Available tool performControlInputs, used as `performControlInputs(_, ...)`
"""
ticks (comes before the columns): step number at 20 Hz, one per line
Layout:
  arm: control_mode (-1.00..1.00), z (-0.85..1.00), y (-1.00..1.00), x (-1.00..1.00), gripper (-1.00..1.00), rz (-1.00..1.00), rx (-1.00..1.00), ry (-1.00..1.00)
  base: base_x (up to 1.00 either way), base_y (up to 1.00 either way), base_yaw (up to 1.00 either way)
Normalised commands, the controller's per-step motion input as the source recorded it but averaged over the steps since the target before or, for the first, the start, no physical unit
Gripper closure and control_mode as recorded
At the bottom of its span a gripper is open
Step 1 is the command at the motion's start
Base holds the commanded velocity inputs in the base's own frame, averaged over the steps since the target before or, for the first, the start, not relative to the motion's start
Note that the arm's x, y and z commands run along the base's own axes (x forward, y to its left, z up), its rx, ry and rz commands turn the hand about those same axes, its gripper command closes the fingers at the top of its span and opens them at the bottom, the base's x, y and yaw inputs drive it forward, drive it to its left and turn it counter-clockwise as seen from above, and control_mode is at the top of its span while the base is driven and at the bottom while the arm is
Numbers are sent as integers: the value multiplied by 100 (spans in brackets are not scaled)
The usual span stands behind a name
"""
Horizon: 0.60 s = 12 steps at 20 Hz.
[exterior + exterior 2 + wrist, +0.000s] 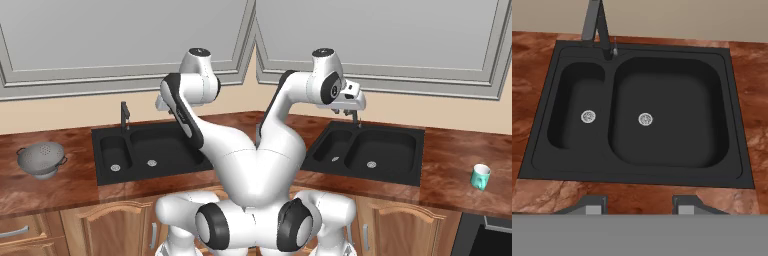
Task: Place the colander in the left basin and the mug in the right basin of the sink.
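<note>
Colander (42, 158) sits upright at the far left on the wooden counter (75, 185), well apart from the sink (102, 177). It is a grey perforated metal bowl with two dark loop handles on a short ring base. Likely rigid and light for its bulk, and too wide to span with the jaws; the rim or one of the loop handles looks the best hold. The smooth metal may slip under a shallow pinch.

Sink comes next, matte black, with the faucet (124, 116) at its back edge. Left basin (579, 112) is the narrow compartment; right basin (667, 112) is the wider one. Each shows a round silver drain, and neither holds anything.

Gripper (639, 204) hangs above the sink, aimed down at it, clear of both objects. Its two fingertips stand spread with open space between them, and nothing is held.

Mug (480, 176) stands upright at the far right on the counter, well apart from the sink. It is small, teal, with a pale inside. It probably handles as stiff, light and breakable if dropped. A grip across the wall at the rim, one finger inside and one outside, seems workable, though the glaze could be slick.

Neither item is yet placed.
</note>
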Motion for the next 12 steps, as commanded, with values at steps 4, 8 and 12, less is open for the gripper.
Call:
performControlInputs(4,-100,0,-3,-6,-100,0,0,0,0,0,0)
performControlInputs(8,-100,0,-9,-14,-100,0,0,0,0,0,0)
performControlInputs(12,-100,0,-21,-21,-100,0,2,0,0,0,0)
